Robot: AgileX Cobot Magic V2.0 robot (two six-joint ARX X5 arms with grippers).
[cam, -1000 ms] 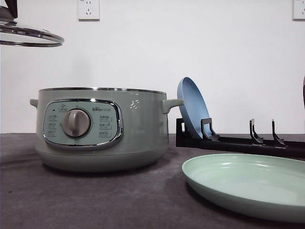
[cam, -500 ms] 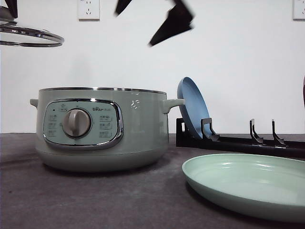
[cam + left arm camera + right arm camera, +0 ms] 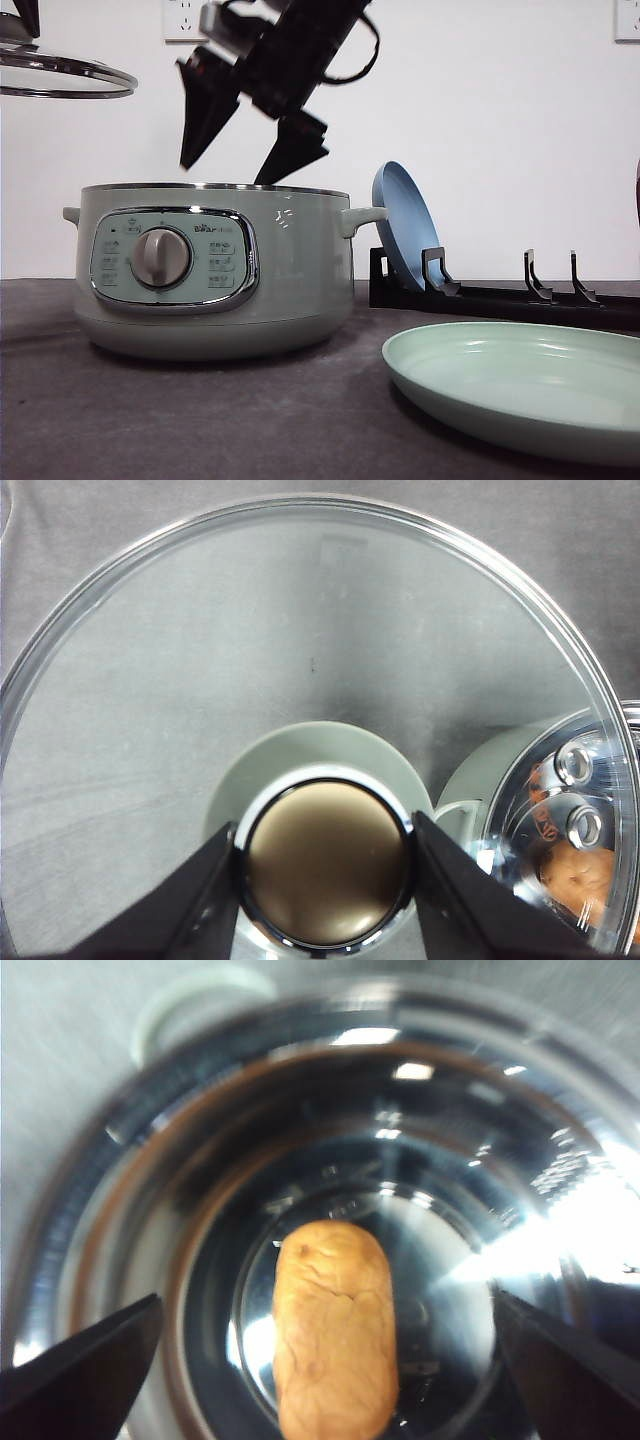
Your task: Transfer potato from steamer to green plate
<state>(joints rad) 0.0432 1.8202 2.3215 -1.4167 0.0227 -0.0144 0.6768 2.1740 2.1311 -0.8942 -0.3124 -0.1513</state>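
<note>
The pale green steamer [image 3: 215, 270] stands open at the table's left. In the right wrist view the orange-brown potato [image 3: 335, 1330] lies in the middle of the steamer's shiny inner bowl [image 3: 480, 1210]. My right gripper [image 3: 245, 160] hangs open just above the steamer's rim, and in its wrist view the gripper [image 3: 325, 1380] has its fingers spread wide on either side of the potato, well above it. My left gripper [image 3: 325, 880] is shut on the knob [image 3: 325, 865] of the glass lid [image 3: 60, 75], held high at the far left. The green plate [image 3: 520, 385] lies empty at the front right.
A blue plate [image 3: 403, 225] stands on edge in a black rack [image 3: 500, 300] behind the green plate. Dark table surface [image 3: 200, 420] lies open in front of the steamer. A white wall with sockets is at the back.
My right gripper has come down from the top of the front view to just above the steamer's rim. The lid, steamer and plates have not moved.
</note>
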